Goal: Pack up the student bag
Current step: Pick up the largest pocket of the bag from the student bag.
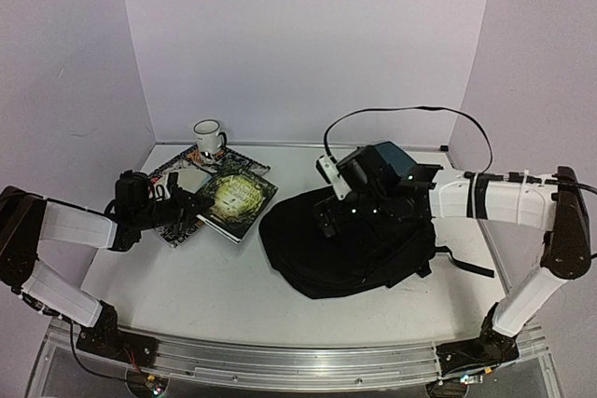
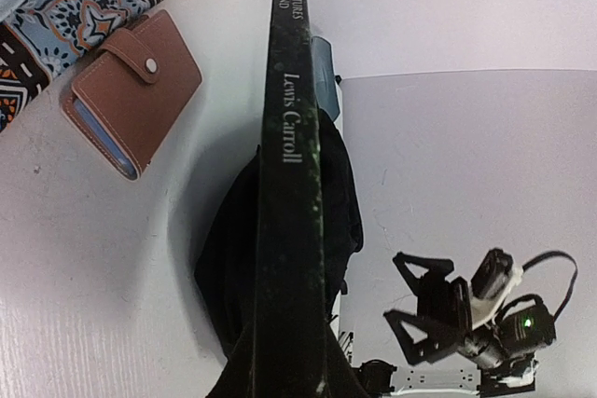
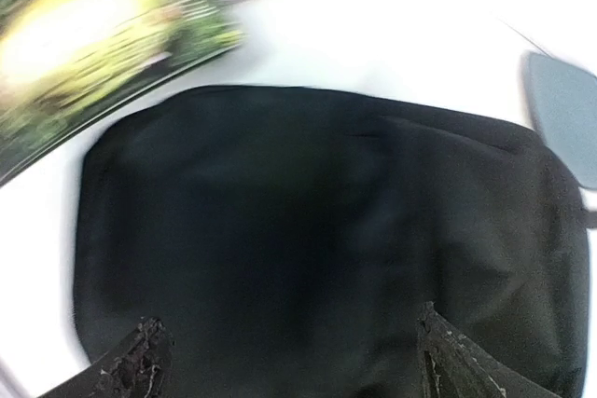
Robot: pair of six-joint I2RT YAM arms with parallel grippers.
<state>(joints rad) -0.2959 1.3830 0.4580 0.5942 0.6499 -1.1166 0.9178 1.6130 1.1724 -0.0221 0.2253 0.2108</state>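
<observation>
bag [image 1: 350,249]: on table [image 1: 187,277], centre-right, nothing visibly packed | book [image 1: 238,195]: outside, left hand [image 1: 191,202] clamped on it | right hand [image 3: 294,365]: fingers apart over bag | wallet [image 2: 131,90], mug [image 1: 208,137]: outside | progress: early

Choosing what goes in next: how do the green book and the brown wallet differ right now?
The green book is gripped at its spine by the left gripper; the brown wallet lies flat and untouched on the table. The book is much larger than the wallet. The book's dark spine carries white lettering; the wallet shows none, only a snap tab. Both are outside the student bag.
</observation>
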